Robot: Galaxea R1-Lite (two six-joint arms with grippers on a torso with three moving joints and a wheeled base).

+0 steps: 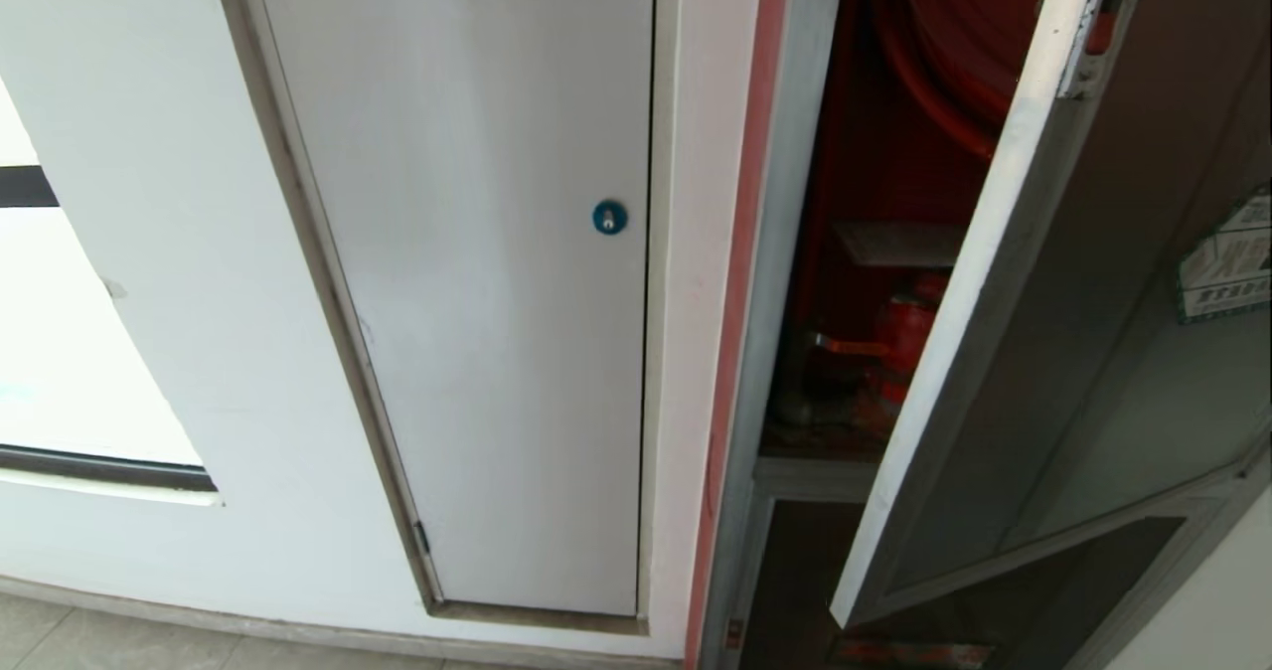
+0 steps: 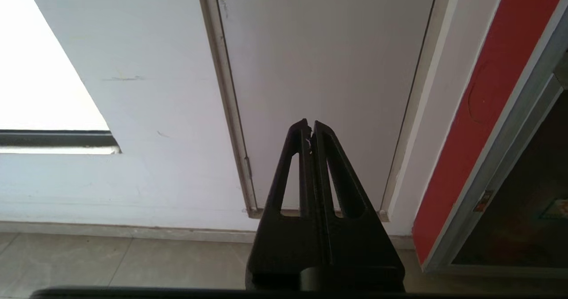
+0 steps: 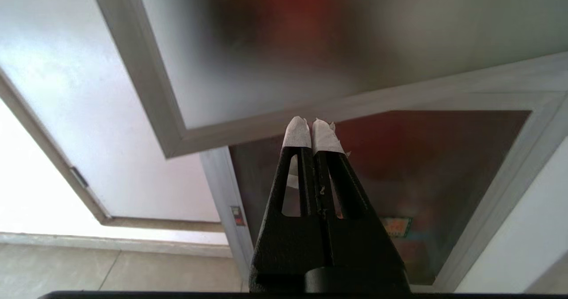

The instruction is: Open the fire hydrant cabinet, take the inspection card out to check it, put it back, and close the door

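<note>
**Two grippers parked and shut, door half open**

Two arms hang idle out of the head view, each seen only by its own wrist camera. Starting at the left of the wall: a white panel (image 1: 477,282) with a blue lock (image 1: 609,217) stands closed, and the left gripper (image 2: 310,128) points at its lower part, fingers pressed together and holding nothing. Next comes a red strip (image 1: 740,282) along the wall, then the cabinet (image 1: 785,252), whose silver frame bounds a red interior. Inside, a red hose reel (image 1: 944,64) shows at the top and a red valve (image 1: 904,337) sits lower down, near the cabinet floor. A pale flat sheet (image 1: 899,243) lies just above the valve; it may be the card, but I cannot tell. Rightmost, the door (image 1: 1123,282) swings out partway, its free edge toward the robot, a green-bordered sticker (image 1: 1227,262) on the glass. The right gripper (image 3: 313,128), tape-tipped, is closed and empty, aimed at the door's lower rail.

Judging from this, the step in hand is opening the door wider. The gap between frame and door edge looks narrow, so widening the door first should help. Parting the jaws before entering and approaching above the valve seems wise.
</note>
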